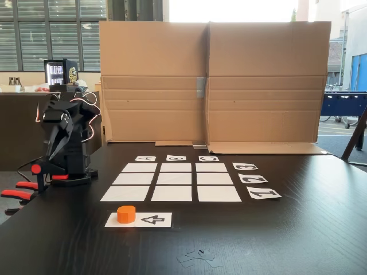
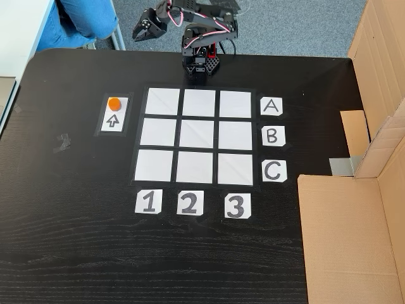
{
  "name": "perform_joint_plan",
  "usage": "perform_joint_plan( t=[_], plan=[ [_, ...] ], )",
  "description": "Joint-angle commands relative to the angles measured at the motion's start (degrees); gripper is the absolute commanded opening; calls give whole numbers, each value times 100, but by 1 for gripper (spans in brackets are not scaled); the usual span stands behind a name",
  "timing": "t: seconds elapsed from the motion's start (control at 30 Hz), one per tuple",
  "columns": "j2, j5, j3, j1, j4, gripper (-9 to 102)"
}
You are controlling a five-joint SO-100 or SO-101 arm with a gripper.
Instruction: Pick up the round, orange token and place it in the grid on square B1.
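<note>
The orange token (image 1: 126,213) (image 2: 114,103) stands on a white paper strip beside a black arrow, outside the grid (image 1: 171,181) (image 2: 196,136). Square B1 (image 1: 171,193) (image 2: 157,132) is a bare white rectangle; in a fixed view it is the middle square of the near row, in the other the left square of the middle row. The black arm is folded at the table edge. Its gripper (image 1: 51,154) (image 2: 136,35) hangs off the table, well apart from the token, with its fingers together and nothing held.
Letter labels (image 2: 271,135) and number labels (image 2: 189,203) border the grid. A tall cardboard screen (image 1: 212,80) (image 2: 380,95) stands along one table side. Orange-handled clamps (image 1: 20,192) hold the arm's base. A person's legs (image 2: 82,22) show beyond the table corner.
</note>
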Motion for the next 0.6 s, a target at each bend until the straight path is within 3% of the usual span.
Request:
perform_joint_plan(
  t=[0.0,0.27,0.57],
  plan=[
    [-809,-105,-1055,-62,387,0],
    [-2804,-220,-3015,-70,1072,24],
    [-4518,-211,-4518,53,1011,65]
  ],
)
